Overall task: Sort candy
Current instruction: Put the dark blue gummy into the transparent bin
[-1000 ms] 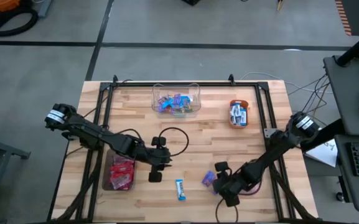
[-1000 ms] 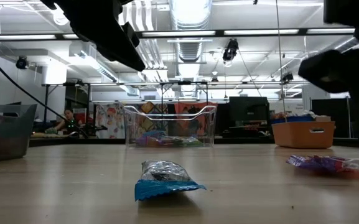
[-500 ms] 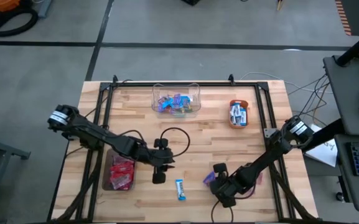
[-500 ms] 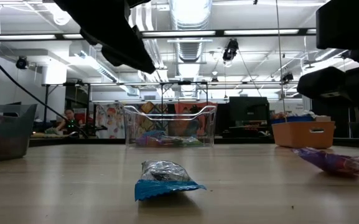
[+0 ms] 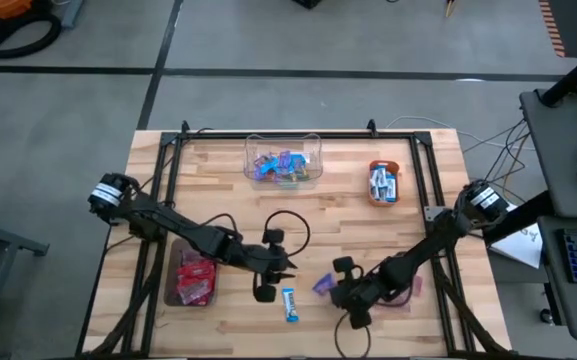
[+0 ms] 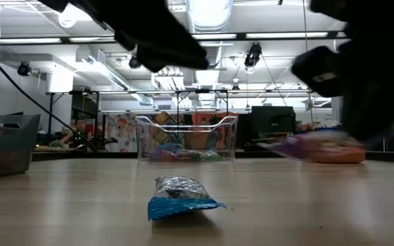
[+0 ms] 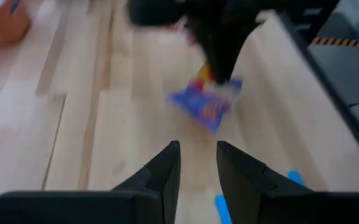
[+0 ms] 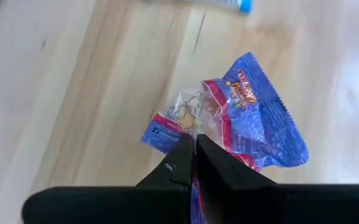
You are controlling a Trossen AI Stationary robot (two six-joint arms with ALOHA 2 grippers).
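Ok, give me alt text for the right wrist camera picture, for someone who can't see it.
The right end effector is shut on a purple candy packet, pinching its wrapper above the wooden table. A blue-and-white candy lies on the table at the picture's edge.

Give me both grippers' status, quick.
Left gripper: open, empty, above the table beside the blue candy.
Right gripper: shut on the purple candy, lifted off the table.

High view overhead, straight down; low view tabletop-level, facing room (both share clear bin [image 5: 284,160]); wrist views close, downward.
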